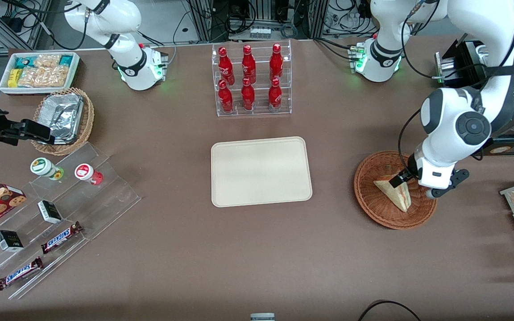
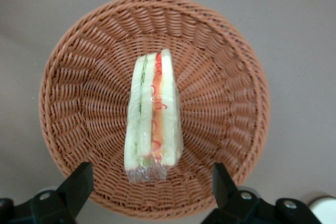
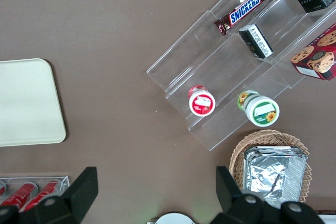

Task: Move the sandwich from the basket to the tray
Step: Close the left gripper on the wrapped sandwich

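Fingers of the hand spread apart, hovering over the basket nr table's working-arm end; wrapped sandwich lies in it, long axis running away btwn them.

"SNICKERS" reads in blue letters on two bars lying on the clear stepped rack, well apart from the gripper toward the parked arm's end; no other wording is readable on anything near the fingers
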Robot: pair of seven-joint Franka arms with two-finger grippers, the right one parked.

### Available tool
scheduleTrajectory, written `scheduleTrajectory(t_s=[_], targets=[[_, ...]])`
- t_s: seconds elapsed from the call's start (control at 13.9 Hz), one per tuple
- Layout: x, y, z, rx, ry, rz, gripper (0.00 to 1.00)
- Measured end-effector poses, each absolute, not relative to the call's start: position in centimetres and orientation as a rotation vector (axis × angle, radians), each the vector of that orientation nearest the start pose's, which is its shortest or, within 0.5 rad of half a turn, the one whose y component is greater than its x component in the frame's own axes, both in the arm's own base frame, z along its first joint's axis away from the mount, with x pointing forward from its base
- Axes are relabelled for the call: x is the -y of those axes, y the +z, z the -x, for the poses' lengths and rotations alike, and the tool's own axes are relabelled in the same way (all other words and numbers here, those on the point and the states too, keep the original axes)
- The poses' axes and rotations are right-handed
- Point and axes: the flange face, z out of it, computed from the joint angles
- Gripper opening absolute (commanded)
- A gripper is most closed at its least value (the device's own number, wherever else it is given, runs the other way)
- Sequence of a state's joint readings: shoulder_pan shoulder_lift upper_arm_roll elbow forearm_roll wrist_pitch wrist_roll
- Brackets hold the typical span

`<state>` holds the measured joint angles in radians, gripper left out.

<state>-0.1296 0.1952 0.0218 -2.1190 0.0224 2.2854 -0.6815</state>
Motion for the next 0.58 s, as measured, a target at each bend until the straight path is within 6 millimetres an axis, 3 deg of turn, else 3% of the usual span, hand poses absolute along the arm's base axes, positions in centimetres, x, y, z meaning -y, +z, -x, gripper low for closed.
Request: scheduleTrajectory(t_s=[0.43,0.5,0.58], targets=[[5.1,26.3,-54.8,0.882,0.019,2.986,0.98],[5.0,25.9,-54.7,0.885,0.027,2.983,0.8],[4.9,25.7,-54.7,0.886,0.032,2.981,0.47]])
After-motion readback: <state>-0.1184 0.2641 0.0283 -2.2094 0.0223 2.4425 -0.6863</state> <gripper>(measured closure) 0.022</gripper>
